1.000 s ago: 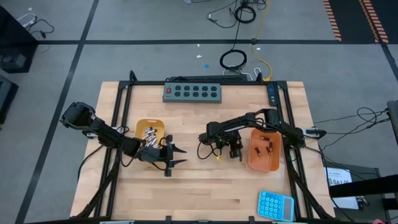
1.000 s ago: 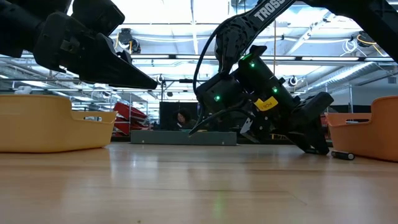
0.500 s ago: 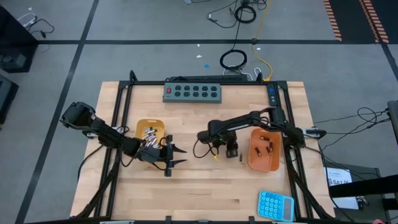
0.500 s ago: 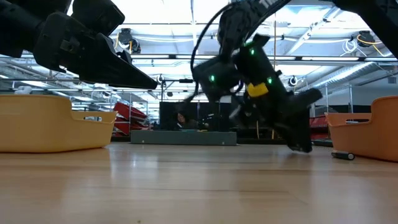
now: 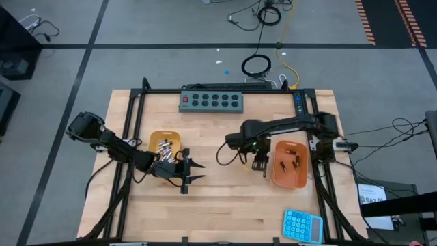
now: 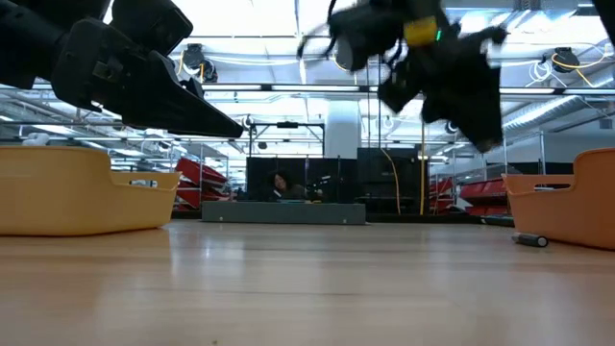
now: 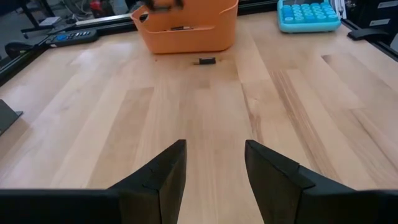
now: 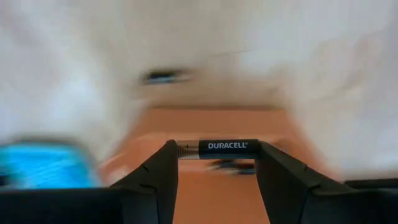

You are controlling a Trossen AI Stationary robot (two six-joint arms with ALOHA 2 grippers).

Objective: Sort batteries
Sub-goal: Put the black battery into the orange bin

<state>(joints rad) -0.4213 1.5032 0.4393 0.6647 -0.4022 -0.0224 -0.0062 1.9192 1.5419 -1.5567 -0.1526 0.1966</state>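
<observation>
Since a second ago, my right arm has lifted off the bench (image 5: 218,205) and swung toward the right tray (image 5: 289,179); in the low view it now hangs high where it was down at the wood.

Nearest to me, my right fingers (image 8: 217,163) are clamped on a battery (image 8: 217,147), one pad on each end, so it lies crosswise between them. Just beyond it is the orange of the right tray, where several dark batteries (image 5: 292,160) already lie. One more dark stray (image 7: 206,61) rests on the bench just outside that tray's wall.

I judge this cell stiff, smooth and light for my grip, but round enough to roll. Pinching end to end holds only on two small faces, so a slip could spin it out; across the middle of the barrel would be surer.

Farther off, my left fingers (image 7: 213,163) wait apart, holding nothing, beside the left tray (image 5: 156,139), which holds silver batteries (image 5: 164,145).
</observation>
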